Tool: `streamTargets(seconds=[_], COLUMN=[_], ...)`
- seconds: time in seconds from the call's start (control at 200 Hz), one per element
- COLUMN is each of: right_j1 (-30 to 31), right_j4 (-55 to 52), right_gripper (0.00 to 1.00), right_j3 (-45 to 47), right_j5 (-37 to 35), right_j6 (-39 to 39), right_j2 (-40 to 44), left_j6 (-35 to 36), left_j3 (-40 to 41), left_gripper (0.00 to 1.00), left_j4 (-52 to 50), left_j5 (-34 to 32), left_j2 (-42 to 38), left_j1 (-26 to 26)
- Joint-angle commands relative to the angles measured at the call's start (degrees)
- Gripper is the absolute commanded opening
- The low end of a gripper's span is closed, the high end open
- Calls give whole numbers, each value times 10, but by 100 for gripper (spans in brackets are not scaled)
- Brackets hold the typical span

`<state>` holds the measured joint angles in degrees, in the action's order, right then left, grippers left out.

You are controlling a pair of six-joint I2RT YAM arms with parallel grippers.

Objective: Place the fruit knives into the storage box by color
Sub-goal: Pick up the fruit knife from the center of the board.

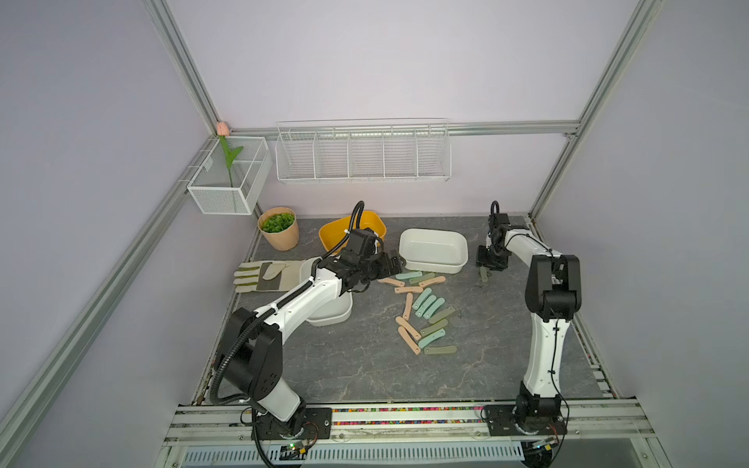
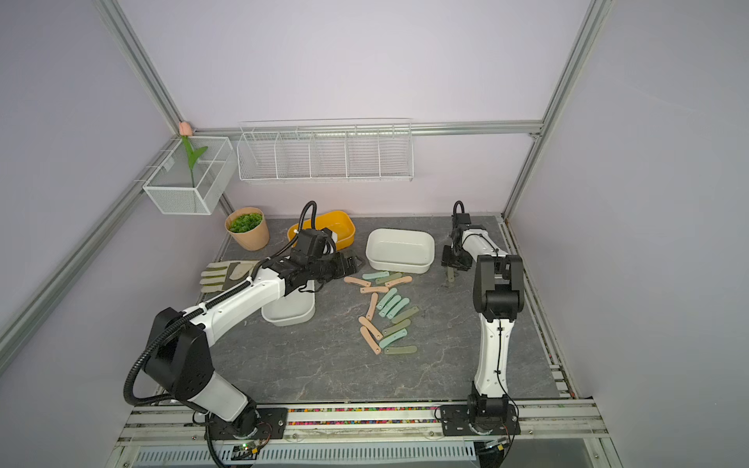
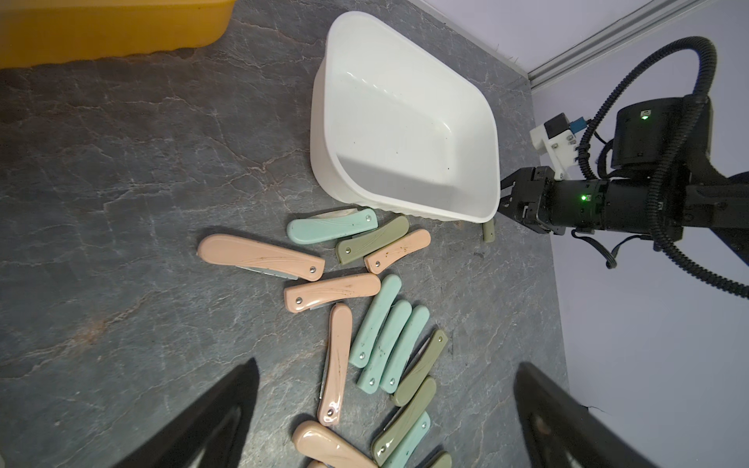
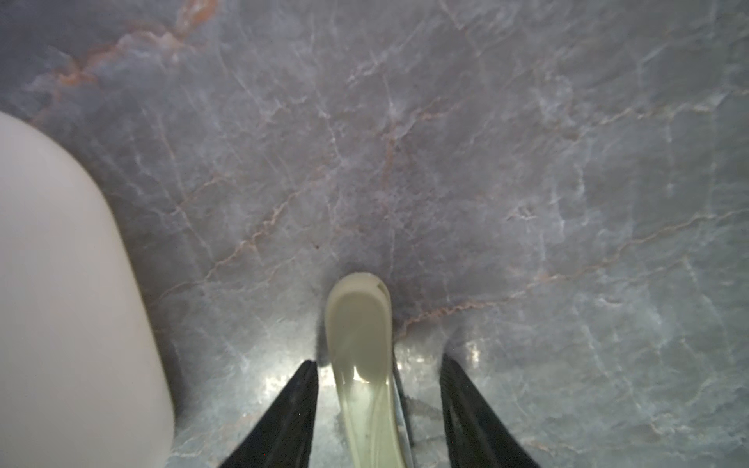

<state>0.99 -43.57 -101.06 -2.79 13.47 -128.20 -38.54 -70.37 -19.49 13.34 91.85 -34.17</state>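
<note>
Several fruit knives (image 1: 425, 312) (image 2: 390, 312) (image 3: 381, 344) in peach-pink, pale mint and olive lie in a loose pile mid-table. One olive knife (image 1: 484, 276) (image 2: 450, 278) (image 3: 489, 231) (image 4: 360, 344) lies apart, right of a white storage box (image 1: 431, 265) (image 2: 399, 265) (image 3: 324, 133) (image 4: 60, 283). My right gripper (image 1: 486, 270) (image 2: 450, 270) (image 4: 377, 360) straddles that knife, open, with a gap at each finger. My left gripper (image 1: 395, 263) (image 2: 350, 261) (image 3: 387, 362) hovers wide open over the pile's left end, holding nothing.
A second white box (image 1: 330, 318) (image 2: 288, 318) sits partly under the left arm. A yellow box (image 1: 375, 222) (image 2: 344, 221) (image 3: 101, 32) stands at the back. A work glove (image 1: 263, 275) and a plant pot (image 1: 279, 237) are at the back left.
</note>
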Motion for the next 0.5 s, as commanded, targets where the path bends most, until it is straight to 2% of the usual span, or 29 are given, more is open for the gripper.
streamTargets(seconds=[0.0,0.31,0.495], right_j1=[-2,-1,0], right_j4=[-17,-11,3], right_gripper=[49,34,32], right_j3=[-16,-8,18], right_j5=[-5,13,27], right_j6=[-10,-6,5], right_j2=[-23,-26,-11], left_j6=[-3,-8,-11], left_j3=[-4,4,3], left_gripper=[99,99,99], left_j4=[1,0,-1], left_j5=[-2,-11,-16], left_j2=[-3,-9,-5], left_j1=[-4,-10,-14])
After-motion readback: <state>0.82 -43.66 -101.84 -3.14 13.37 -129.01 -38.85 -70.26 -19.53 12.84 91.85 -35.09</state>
